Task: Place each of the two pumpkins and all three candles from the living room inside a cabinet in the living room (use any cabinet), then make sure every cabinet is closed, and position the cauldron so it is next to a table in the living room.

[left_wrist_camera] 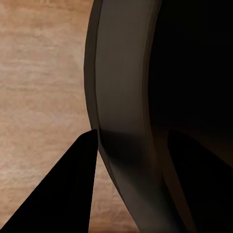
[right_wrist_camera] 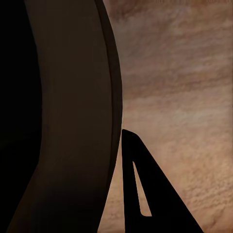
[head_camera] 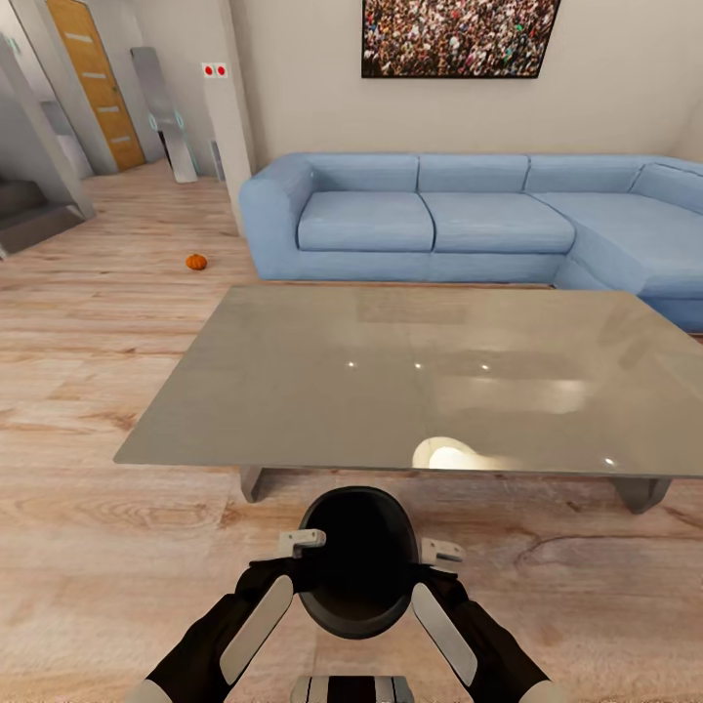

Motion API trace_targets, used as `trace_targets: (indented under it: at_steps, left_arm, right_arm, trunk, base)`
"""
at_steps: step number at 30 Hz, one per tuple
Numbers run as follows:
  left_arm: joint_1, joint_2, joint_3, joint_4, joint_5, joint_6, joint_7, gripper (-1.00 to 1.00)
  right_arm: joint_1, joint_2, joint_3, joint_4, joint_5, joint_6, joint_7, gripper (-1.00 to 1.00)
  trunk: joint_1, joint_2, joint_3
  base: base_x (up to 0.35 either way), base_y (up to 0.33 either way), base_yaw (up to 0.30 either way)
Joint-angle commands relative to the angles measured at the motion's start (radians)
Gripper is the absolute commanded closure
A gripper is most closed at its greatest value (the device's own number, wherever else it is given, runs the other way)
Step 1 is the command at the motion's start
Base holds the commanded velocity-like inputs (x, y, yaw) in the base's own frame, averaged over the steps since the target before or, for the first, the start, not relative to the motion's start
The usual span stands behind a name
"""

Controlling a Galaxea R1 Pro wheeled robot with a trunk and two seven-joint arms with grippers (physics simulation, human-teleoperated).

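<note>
Here the cauldron [head_camera: 358, 566] is between the two grippers, just in front of the near edge of the table [head_camera: 322, 391], over the wood floor [head_camera: 88, 547]. The left gripper [head_camera: 305, 552] grasps the rim on one side; in the left wrist view its fingers [left_wrist_camera: 63, 194] stand one outside and one inside the cauldron wall [left_wrist_camera: 121, 97]. The right gripper [head_camera: 430, 566] grasps the opposite side of the rim, and in the right wrist view one finger [right_wrist_camera: 145, 194] lies against the outside of the wall [right_wrist_camera: 73, 121]. Whether the cauldron touches the floor, I cannot tell. Beyond the table stands a blue sofa [head_camera: 469, 220]. One pumpkin [head_camera: 196, 262] lies on the floor near the sofa's end, well apart from the table.
</note>
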Motion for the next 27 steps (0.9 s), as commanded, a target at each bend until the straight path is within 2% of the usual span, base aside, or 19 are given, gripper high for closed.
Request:
trace_targets:
  at_steps: [1,15,18,27]
  left_arm:
    - [-0.001,0.001,-0.007,-0.060,0.022,-0.007,0.011,1.00]
    - [-0.001,0.001,-0.007,-0.060,0.022,-0.007,0.011,1.00]
    - [-0.001,0.001,-0.007,-0.059,0.022,-0.007,0.011,1.00]
    - [-0.001,0.001,-0.002,-0.059,0.021,-0.006,0.009,1.00]
  right_arm:
    - [-0.001,-0.002,-0.012,0.001,-0.010,0.012,-0.010,1.00]
    - [-0.002,-0.002,-0.012,0.001,-0.011,0.012,-0.010,1.00]
    - [-0.002,-0.002,-0.012,0.001,-0.010,0.012,-0.010,1.00]
    - [-0.001,-0.003,-0.012,0.001,-0.012,0.012,-0.010,1.00]
  trunk:
    - [0.000,-0.001,-0.005]
    - [0.000,-0.001,-0.005]
    - [0.001,-0.001,-0.016]
    - [0.001,-0.001,-0.016]
  base:
    - [0.000,0.000,0.000]
    - [0.000,0.000,0.000]
    - [0.000,0.000,0.000]
    - [0.000,0.000,0.000]
